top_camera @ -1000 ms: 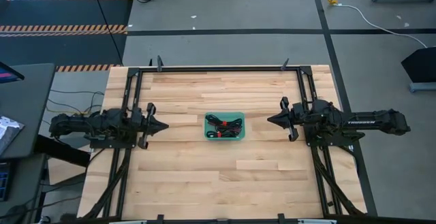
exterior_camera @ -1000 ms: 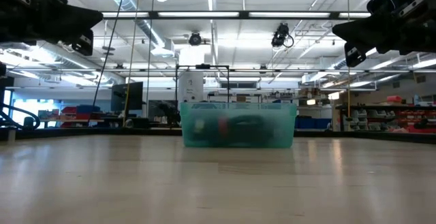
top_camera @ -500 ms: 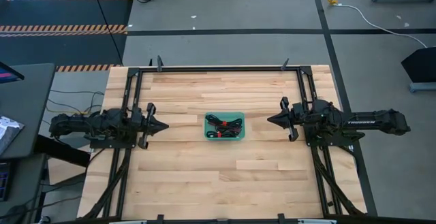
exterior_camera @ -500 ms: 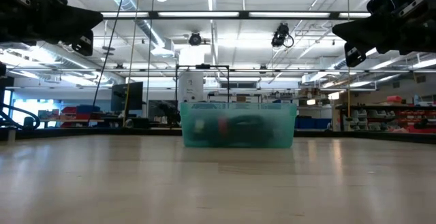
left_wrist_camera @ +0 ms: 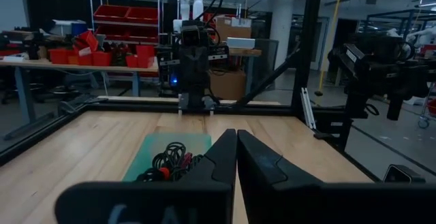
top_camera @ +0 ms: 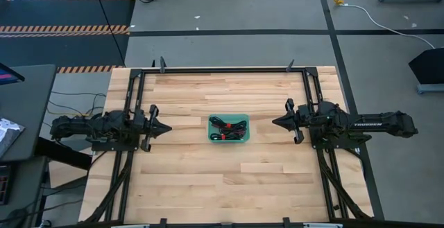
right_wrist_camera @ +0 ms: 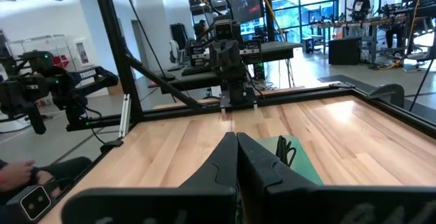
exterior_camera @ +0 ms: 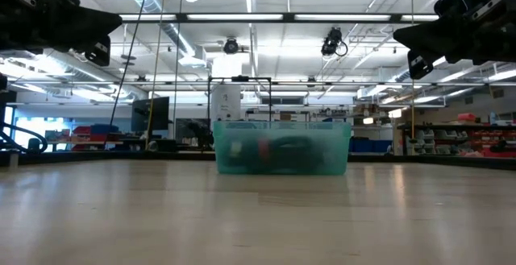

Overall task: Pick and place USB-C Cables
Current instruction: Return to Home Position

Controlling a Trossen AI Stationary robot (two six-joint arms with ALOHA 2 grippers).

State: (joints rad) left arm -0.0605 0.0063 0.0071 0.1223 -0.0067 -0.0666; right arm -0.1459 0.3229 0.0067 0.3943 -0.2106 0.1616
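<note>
1. The wooden worktop (top_camera: 208, 179) is pale plank, framed by black rails. Beyond it lies a workshop hall with strip lights and shelves of red boxes (left_wrist_camera: 129, 16).
2. One green bin (top_camera: 229, 142) stands at the worktop's centre and holds the USB-C Cables (top_camera: 229, 125).
3. The cables form a black tangle with red ties, and single coils cannot be counted. In the low view the bin's cloudy wall shows only dark shapes.
4. There are two arms. The left gripper (top_camera: 166, 128) is toward the left edge and the right gripper (top_camera: 275, 123) toward the right. Both are pinched together, empty, and well apart from the bin.
</note>
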